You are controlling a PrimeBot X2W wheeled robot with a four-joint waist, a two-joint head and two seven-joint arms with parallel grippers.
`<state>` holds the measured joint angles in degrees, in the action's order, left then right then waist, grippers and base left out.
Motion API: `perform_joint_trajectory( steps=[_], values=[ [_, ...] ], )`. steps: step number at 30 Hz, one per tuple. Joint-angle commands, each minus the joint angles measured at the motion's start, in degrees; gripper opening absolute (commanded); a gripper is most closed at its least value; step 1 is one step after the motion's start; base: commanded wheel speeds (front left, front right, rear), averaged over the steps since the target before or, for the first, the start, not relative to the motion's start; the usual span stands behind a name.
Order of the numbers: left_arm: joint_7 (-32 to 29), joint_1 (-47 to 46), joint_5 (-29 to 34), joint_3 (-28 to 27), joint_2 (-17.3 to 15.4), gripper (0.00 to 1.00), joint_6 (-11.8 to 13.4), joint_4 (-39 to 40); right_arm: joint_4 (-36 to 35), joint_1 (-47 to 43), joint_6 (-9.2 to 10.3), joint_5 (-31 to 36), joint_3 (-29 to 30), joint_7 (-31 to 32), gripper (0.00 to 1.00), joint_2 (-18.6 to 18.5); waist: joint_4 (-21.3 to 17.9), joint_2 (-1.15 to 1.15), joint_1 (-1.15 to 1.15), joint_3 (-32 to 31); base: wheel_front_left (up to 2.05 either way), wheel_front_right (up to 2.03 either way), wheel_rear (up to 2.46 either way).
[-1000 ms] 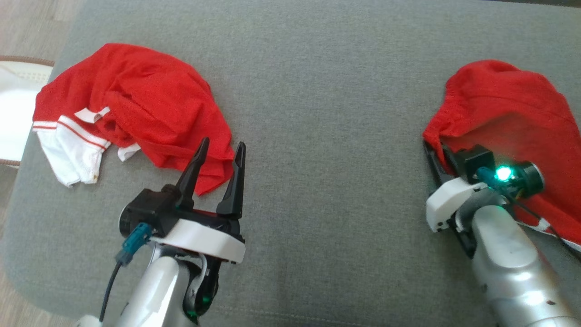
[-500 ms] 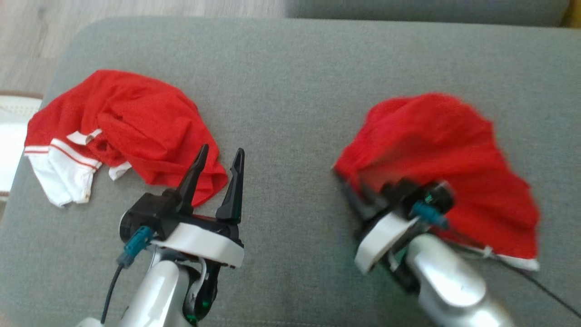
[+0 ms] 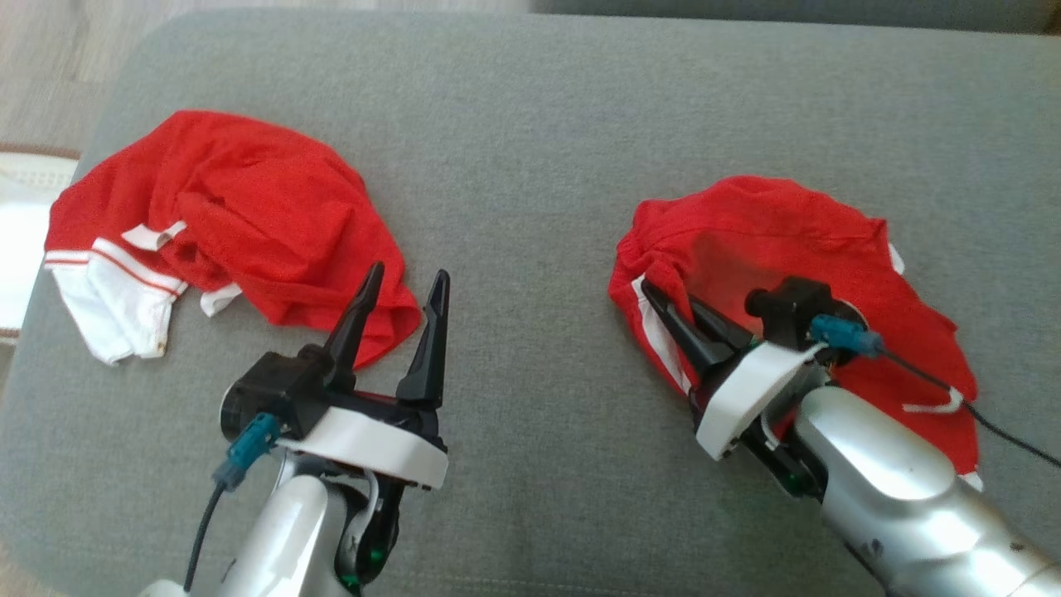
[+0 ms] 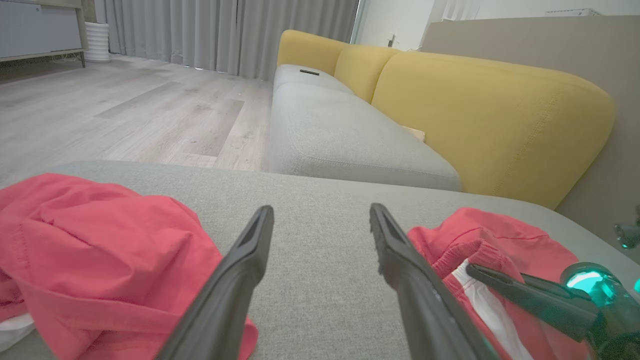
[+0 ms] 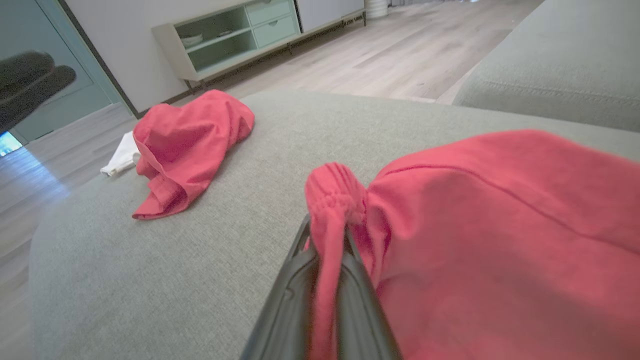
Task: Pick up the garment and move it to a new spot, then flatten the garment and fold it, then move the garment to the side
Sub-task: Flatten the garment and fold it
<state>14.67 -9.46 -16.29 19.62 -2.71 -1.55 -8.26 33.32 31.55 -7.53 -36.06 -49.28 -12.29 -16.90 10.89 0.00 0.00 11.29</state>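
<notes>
The right gripper (image 3: 666,292) is pinched tight on the gathered waistband of the red garment (image 3: 787,240); the right wrist view shows the bunched band squeezed between the two fingers (image 5: 345,270). The garment lies heaped on the right half of the grey cushion (image 3: 530,166), a white stripe (image 3: 655,332) showing just beside the fingers. The wrist cable (image 3: 937,381) trails across the cloth.

The left gripper (image 3: 409,270) is spread wide and holds nothing. Its tips stand at the hem of a second red garment (image 3: 249,224), which has white trim and sits crumpled on the cushion's left side. I cannot tell whether they touch it.

A second ago the held garment was at the far right edge of the head view. Half a second ago it hung blurred over the gripper. Now it is lower and flatter, and the gap between the two garments is narrower. The left gripper has not shifted.

Beyond the cushion are the wood floor (image 4: 125,110) and a sofa (image 4: 490,110) with a grey seat and yellow back. Farther off are grey curtains (image 4: 225,30) and a shelf unit (image 5: 235,37) whose open upper compartment holds pale dishes (image 5: 192,40), too small to identify.
</notes>
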Motion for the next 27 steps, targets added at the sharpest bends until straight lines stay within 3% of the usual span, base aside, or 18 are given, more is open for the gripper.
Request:
perform_joint_trajectory(
  steps=[1, 7, 8, 9, 10, 18, 22, 27],
  values=[
    [0.33, -1.96, -0.06, -1.57, -0.17, 1.00, 0.03, 2.06, -0.09, 1.22, 0.04, -0.98, -1.23, 0.36, 0.00, -0.12, 0.60, 0.00, 0.00, 0.77, 0.00, 0.00, 0.00],
    [0.33, -2.67, -0.41, -0.96, -0.17, 1.00, 0.27, 1.92, 5.24, 3.40, 0.04, -5.12, -3.88, 1.29, 0.00, -0.92, 1.25, 0.00, 0.00, 1.67, 0.00, 0.00, 0.00],
    [0.33, -2.71, -0.43, -0.98, -0.17, 1.00, 0.30, 1.88, 6.05, 3.73, 0.04, -5.30, -4.31, 1.17, 0.18, -1.02, 1.23, 0.00, 0.00, 1.75, 0.00, 0.00, 0.00],
    [0.33, -2.74, -0.45, -1.04, -0.17, 1.00, 0.34, 1.84, 6.88, 4.20, 0.04, -4.98, -4.69, 0.76, 0.95, -1.13, 1.14, 0.00, 0.00, 1.82, 0.00, 0.00, 0.00],
    [0.33, -2.74, -0.43, -1.16, -0.17, 1.00, 0.38, 1.78, 7.68, 4.59, 0.04, -4.64, -4.97, 0.31, 1.00, -1.06, 0.97, 0.00, 0.00, 1.84, 0.00, 0.00, 0.00],
    [0.33, -2.67, 0.03, -2.07, -0.17, 1.00, 0.40, 1.50, 9.46, 5.55, 0.04, -1.58, -4.18, -2.48, 1.00, 0.97, -2.34, 0.00, 0.00, 1.01, 0.00, 0.00, 0.00],
    [0.33, -2.49, 0.57, -2.89, -0.17, 1.00, 0.09, 1.39, 4.79, 4.03, 0.04, -1.08, -0.86, -2.67, 1.00, 1.12, -5.20, 0.00, 0.00, 0.05, 0.00, 0.00, 0.00],
    [0.33, -2.30, 1.51, -4.03, -0.17, 1.00, -0.48, 1.36, -2.67, -0.96, 0.04, 1.45, 7.31, -2.69, 1.00, 0.23, -8.88, 0.00, 0.00, -1.30, 0.00, 0.00, 0.00]
  ],
)
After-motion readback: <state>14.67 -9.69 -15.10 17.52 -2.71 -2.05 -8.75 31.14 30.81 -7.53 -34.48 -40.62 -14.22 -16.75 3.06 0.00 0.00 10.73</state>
